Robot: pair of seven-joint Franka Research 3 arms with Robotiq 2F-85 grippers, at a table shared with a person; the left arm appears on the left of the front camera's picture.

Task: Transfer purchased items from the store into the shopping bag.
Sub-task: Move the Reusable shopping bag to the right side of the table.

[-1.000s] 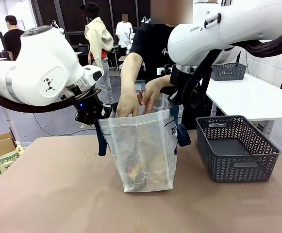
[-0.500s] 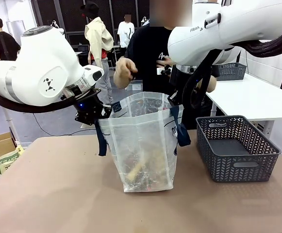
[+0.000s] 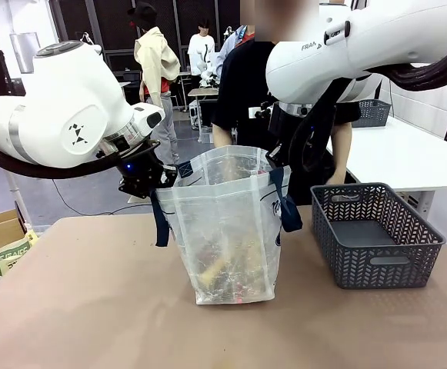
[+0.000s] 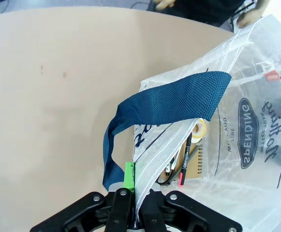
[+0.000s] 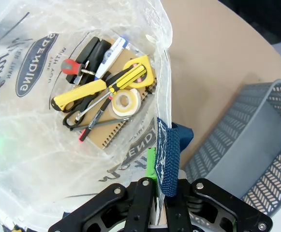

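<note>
The shopping bag (image 3: 225, 223) stands open at the table's middle. My left gripper (image 3: 168, 177) is shut on its left rim, and my right gripper (image 3: 277, 160) is shut on its right rim by a navy handle (image 3: 288, 209). In the left wrist view my left gripper (image 4: 134, 193) pinches the bag's rim under a navy strap (image 4: 164, 104). Looking down from the right wrist, my right gripper (image 5: 158, 188) clamps rim and strap. Inside the bag lie purchased items: a yellow-and-black screwdriver (image 5: 117, 81), a yellow knife (image 5: 78, 94), a tape roll (image 5: 125, 102) and a tan notebook (image 5: 123, 128). The store (image 3: 377, 234) stands bare-floored at the right.
A person stands behind the bag at the far side, one hand (image 3: 334, 181) down near the store's back edge. A cardboard box (image 3: 0, 231) sits off the table's left. Another grey basket (image 3: 361, 113) rests on a white table behind.
The person's hands have come out of the bag's mouth, and the person has shifted right, towards the store. Both arms hold the bag as before.
</note>
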